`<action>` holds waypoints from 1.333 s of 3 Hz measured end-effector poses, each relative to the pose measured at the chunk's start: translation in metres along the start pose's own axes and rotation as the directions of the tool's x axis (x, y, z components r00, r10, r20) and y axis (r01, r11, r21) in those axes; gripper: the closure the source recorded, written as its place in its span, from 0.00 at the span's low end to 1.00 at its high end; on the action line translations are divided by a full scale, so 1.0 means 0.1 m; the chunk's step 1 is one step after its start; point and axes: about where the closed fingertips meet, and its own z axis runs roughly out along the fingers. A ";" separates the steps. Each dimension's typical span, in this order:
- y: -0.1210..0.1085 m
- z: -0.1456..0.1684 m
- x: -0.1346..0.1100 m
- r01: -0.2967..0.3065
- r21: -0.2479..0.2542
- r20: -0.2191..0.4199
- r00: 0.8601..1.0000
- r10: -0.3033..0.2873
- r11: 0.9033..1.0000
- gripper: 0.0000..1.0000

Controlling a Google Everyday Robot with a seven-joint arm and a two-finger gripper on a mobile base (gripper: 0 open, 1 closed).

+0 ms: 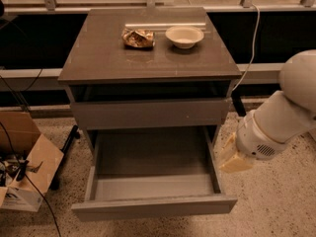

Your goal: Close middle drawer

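Note:
The middle drawer [153,207] is pulled far out of the grey-brown cabinet [98,58]. Its plain flat front panel is nearest the camera, and its lighter grey box interior [153,157] holds nothing. Above it sits the taller drawer front with a tiny white speck [148,113], nearly flush with the cabinet. My gripper [233,157] is the beige end of the white arm [276,122]. It hangs just outside the open drawer's right side wall, about halfway along it and apart from the front panel.
A white bowl [184,36] and a crumpled snack bag [138,37] sit on the cabinet top. An open cardboard box [27,162] with cables stands on the floor at the left. A dark ledge and railing run behind. Speckled floor lies to the right.

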 end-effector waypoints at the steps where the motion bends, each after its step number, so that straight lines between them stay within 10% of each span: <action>1: -0.08 0.47 0.12 -0.021 -0.066 0.003 1.000 0.021 0.998 1.00; 4: -0.11 1.61 0.59 -0.122 -0.190 0.020 0.992 0.128 0.974 1.00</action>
